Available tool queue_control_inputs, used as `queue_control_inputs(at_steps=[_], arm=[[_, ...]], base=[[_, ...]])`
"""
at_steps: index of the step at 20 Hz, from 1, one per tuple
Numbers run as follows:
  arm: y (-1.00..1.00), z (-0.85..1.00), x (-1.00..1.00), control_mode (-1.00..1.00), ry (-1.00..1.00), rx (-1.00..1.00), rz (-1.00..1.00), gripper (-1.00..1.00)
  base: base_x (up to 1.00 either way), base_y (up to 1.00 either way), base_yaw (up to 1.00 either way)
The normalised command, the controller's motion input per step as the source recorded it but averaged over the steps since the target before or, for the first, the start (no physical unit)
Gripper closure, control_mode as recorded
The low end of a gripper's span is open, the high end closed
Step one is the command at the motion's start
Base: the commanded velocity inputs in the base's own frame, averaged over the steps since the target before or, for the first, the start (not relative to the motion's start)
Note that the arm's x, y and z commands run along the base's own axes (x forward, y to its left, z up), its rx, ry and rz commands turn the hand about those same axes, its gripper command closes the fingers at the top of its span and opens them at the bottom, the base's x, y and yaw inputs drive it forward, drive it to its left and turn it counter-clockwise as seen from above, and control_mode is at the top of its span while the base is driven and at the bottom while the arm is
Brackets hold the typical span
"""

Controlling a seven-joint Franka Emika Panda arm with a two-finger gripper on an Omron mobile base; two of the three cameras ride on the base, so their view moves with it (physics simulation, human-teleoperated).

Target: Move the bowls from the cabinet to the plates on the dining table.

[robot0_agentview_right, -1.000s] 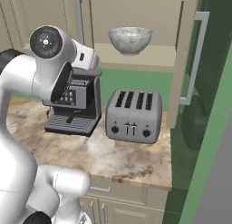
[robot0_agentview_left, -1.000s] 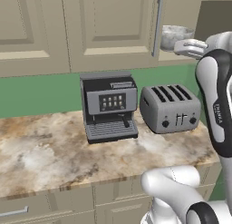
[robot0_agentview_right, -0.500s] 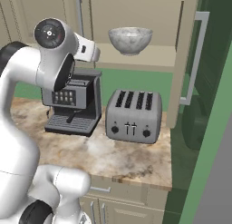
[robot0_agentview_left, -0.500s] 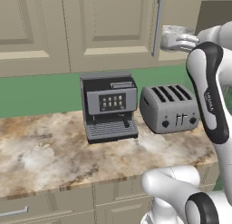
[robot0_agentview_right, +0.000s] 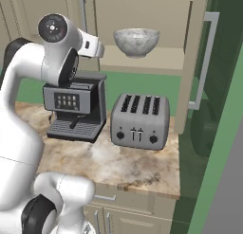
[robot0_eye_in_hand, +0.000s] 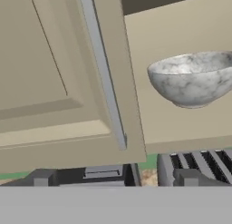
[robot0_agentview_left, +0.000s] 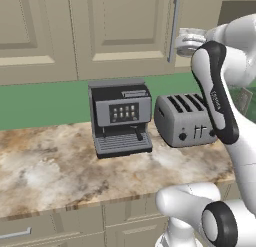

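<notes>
A pale grey marbled bowl (robot0_agentview_right: 136, 41) sits upright on the beige shelf (robot0_agentview_right: 142, 62) of the open cabinet (robot0_agentview_right: 193, 62). The hand view has this bowl (robot0_eye_in_hand: 192, 80) at the right, beside a closed cabinet door with a long silver handle (robot0_eye_in_hand: 104, 69). In the left base view my arm covers part of the bowl (robot0_agentview_left: 186, 41). My gripper (robot0_agentview_right: 98, 47) hangs at shelf height, left of the bowl and apart from it, open and holding nothing. The plates and the dining table are out of view.
A black coffee machine (robot0_agentview_right: 76, 110) and a silver toaster (robot0_agentview_right: 140, 120) stand on the marbled counter (robot0_agentview_right: 118, 166) under the shelf. The swung-out cabinet door with its bar handle (robot0_agentview_right: 205, 62) juts forward at the right. Drawer fronts (robot0_agentview_left: 30, 231) run below the counter.
My hand has risen a little toward the shelf's level, and the forearm has swung across the bowl in the left base view. The bowl has not moved.
</notes>
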Motion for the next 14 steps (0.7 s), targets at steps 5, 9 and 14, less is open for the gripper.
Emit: queue_control_inputs(at_steps=[5, 9, 14], arm=[[0.01, 0.04, 0.38, -1.00, 0.00, -0.06, -0.04, -1.00], [0.00, 0.04, 0.39, -1.00, 0.00, -0.03, -0.04, -1.00], [0.01, 0.01, 0.44, -1.00, 0.00, 0.00, -0.02, -1.00]], base=[[0.00, 0.00, 0.00], [0.00, 0.00, 0.00], [0.00, 0.00, 0.00]])
